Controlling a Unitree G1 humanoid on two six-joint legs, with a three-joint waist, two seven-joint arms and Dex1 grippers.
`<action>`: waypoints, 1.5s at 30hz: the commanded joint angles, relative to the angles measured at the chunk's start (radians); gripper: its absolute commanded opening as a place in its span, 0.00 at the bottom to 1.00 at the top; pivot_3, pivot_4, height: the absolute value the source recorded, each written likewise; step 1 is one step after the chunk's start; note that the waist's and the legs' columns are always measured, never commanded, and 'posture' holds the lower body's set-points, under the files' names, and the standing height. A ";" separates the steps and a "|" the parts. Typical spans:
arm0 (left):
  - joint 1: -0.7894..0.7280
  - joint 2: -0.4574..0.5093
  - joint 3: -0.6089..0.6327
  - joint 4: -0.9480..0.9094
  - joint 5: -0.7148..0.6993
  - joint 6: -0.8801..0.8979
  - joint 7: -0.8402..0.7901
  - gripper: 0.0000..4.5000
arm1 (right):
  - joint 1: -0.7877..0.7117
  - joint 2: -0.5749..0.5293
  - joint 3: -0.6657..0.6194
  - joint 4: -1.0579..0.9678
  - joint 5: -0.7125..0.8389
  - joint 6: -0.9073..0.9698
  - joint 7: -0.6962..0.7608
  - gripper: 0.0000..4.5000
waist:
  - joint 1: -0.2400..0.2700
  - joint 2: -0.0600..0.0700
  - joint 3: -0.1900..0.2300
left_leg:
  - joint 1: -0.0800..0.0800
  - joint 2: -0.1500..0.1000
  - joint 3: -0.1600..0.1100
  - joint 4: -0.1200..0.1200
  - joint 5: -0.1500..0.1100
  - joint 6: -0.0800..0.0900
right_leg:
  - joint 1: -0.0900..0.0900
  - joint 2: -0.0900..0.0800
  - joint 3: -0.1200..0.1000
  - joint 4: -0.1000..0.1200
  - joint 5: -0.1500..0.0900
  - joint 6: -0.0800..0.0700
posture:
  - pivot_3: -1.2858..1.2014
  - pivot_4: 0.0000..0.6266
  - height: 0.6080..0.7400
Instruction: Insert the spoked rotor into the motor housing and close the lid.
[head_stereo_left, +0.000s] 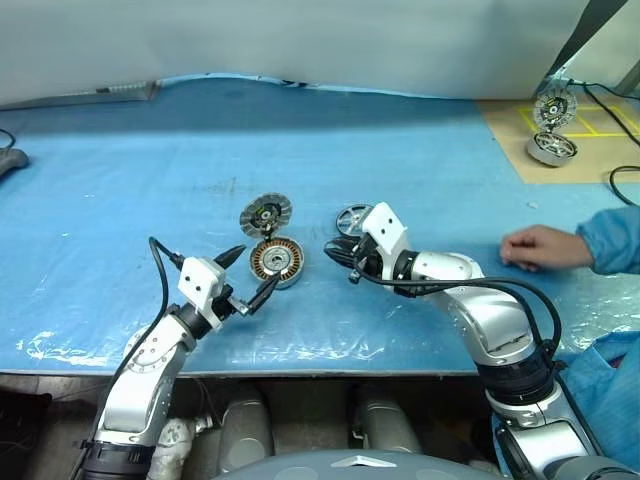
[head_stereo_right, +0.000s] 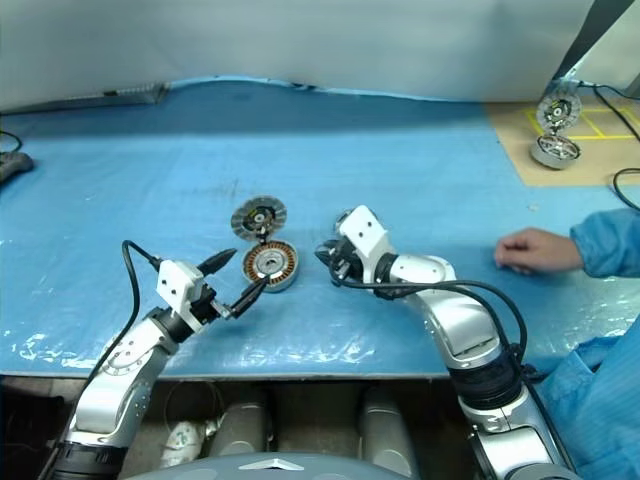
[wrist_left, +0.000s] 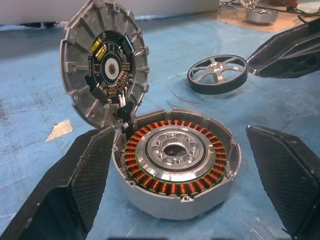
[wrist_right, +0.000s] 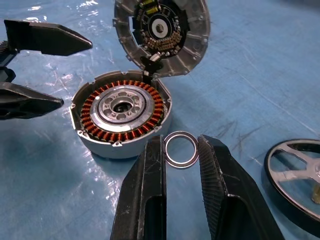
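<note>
The motor housing sits on the blue table cover, its copper windings showing inside. Its lid stands open and upright at the housing's far edge, ribbed face and dark centre towards me. The spoked rotor lies flat on the cover to the right of the housing. My left gripper is open, one finger on each side of the housing's near left rim, apart from it. My right gripper hovers just right of the housing, shut on a small silver ring.
A person's hand in a blue sleeve rests on the table to the right. A second motor unit stands on a tan board at the back right, with cables nearby. The table's front edge runs just below my arms.
</note>
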 joint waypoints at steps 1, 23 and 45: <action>0.001 0.011 0.011 -0.030 -0.005 0.003 0.006 1.00 | -0.057 0.046 0.046 0.063 -0.023 -0.068 -0.014 0.12 | -0.001 0.000 0.000 | 0.000 0.000 0.000 0.000 0.000 0.000 | 0.000 0.000 0.000 0.000 0.000 0.000 | 0.52 0.24 1.00; -0.010 0.005 -0.005 0.095 0.012 -0.041 0.002 1.00 | -0.169 0.186 0.161 0.282 -0.101 -0.143 -0.026 0.12 | 0.000 0.000 0.000 | -0.003 0.000 0.000 -0.001 0.000 0.000 | -0.001 0.000 0.000 -0.001 0.003 -0.006 | 0.52 0.24 1.00; -0.007 -0.016 -0.049 0.157 0.066 -0.094 0.009 1.00 | -0.163 0.220 0.191 0.308 -0.113 -0.122 -0.001 0.12 | 0.001 0.000 0.000 | -0.002 -0.001 0.000 0.000 0.000 0.000 | 0.000 0.000 0.000 0.000 0.004 -0.006 | 0.52 0.24 1.00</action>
